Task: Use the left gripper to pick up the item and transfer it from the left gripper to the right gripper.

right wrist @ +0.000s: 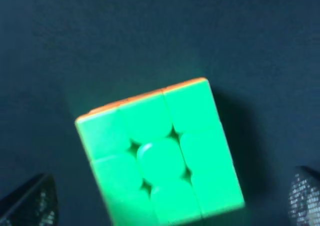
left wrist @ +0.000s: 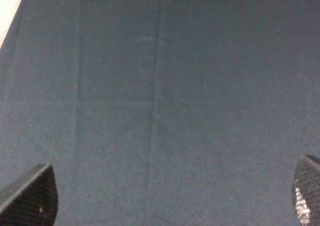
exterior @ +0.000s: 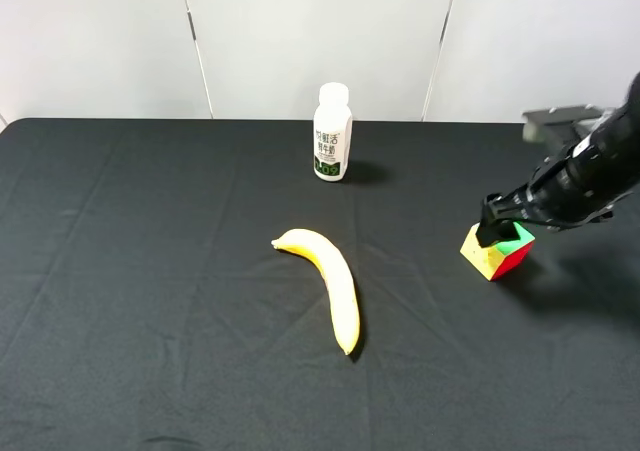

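Note:
The item, a puzzle cube [exterior: 496,252] with green, yellow and red faces, sits tilted on the black cloth at the right. My right gripper [exterior: 497,229] is right over it, its black tip against the cube's green top. In the right wrist view the cube's green face [right wrist: 162,153] fills the middle. The two fingertips [right wrist: 31,202] stand wide apart on either side and do not touch it, so my right gripper [right wrist: 172,202] is open. My left gripper [left wrist: 172,198] is open and empty over bare cloth. The left arm is out of the exterior view.
A yellow banana [exterior: 330,281] lies at the middle of the black-clothed table [exterior: 150,271]. A white bottle [exterior: 332,133] with a green label stands at the back centre. White wall panels run behind the table's far edge.

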Motion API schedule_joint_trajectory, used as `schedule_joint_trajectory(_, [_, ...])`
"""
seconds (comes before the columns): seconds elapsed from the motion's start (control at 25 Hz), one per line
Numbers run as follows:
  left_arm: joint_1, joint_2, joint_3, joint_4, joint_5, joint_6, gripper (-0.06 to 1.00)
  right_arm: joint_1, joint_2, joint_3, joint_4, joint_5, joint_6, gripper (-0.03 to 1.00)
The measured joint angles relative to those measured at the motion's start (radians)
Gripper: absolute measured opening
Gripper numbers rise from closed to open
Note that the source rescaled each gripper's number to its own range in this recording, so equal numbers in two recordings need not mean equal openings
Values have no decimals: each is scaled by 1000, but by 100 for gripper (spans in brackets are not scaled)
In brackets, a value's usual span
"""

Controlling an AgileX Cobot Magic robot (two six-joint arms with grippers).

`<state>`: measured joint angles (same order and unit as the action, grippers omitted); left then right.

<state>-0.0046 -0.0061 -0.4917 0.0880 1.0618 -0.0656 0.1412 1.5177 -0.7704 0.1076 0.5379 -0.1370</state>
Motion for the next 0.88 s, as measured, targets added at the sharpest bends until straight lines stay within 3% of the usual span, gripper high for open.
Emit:
schedule_joint_trajectory(0.56, [0, 0, 0, 0, 0, 0, 82, 0, -593, 0, 0, 424, 46, 99])
schedule_joint_trajectory(0.88, [0, 0, 0, 0, 0, 0, 82, 0, -905, 3, 0, 577, 48, 99])
